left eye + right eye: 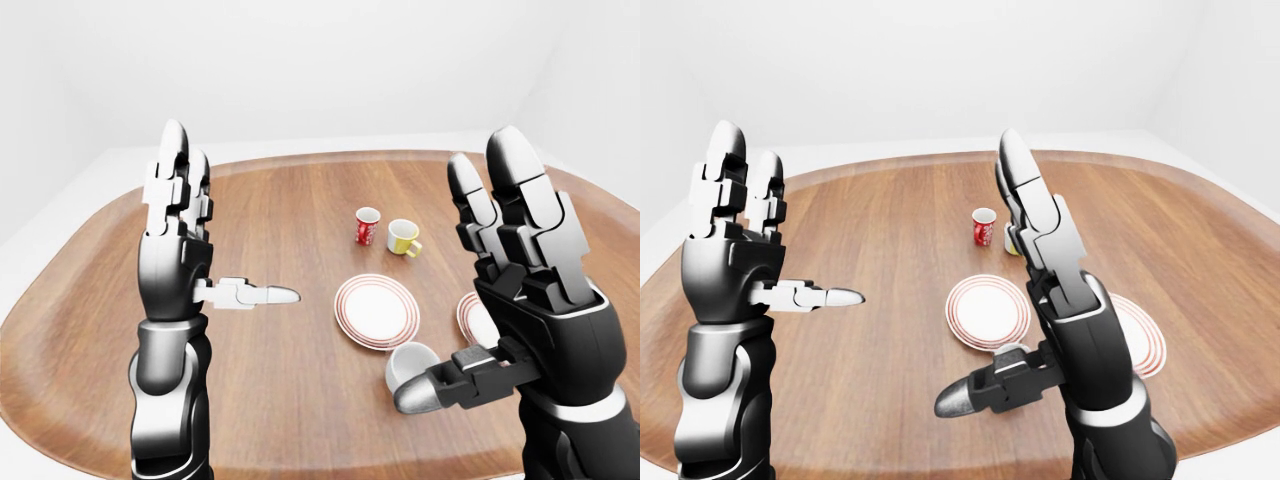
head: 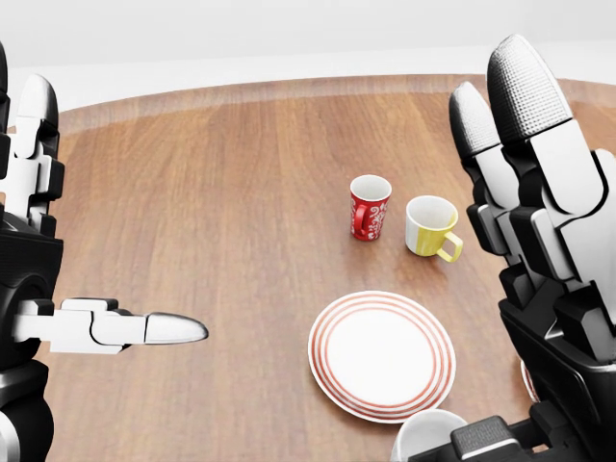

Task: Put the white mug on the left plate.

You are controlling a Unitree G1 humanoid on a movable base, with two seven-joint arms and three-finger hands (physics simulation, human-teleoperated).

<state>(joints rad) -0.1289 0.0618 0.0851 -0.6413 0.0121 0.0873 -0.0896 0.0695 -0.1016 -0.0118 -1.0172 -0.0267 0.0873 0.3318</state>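
A: Where's the white mug (image 1: 410,364)?
B: Left-eye view: lying on the wooden table (image 1: 300,410), beside the left plate (image 1: 376,310), behind the raised right hand (image 1: 510,290), fingers spread.
A: Head view?
B: Only its rim at the bottom edge. The left hand (image 1: 185,250), also splayed, holds nothing.
A: Right-eye view?
B: It alone shows the right plate (image 1: 1145,340) broadly.

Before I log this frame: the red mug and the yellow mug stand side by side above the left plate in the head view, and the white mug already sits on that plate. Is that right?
Not quite. The red mug and yellow mug do stand side by side above the left plate, but the white mug is not on it. The head view shows it on the table just below the plate, next to the right robot hand.
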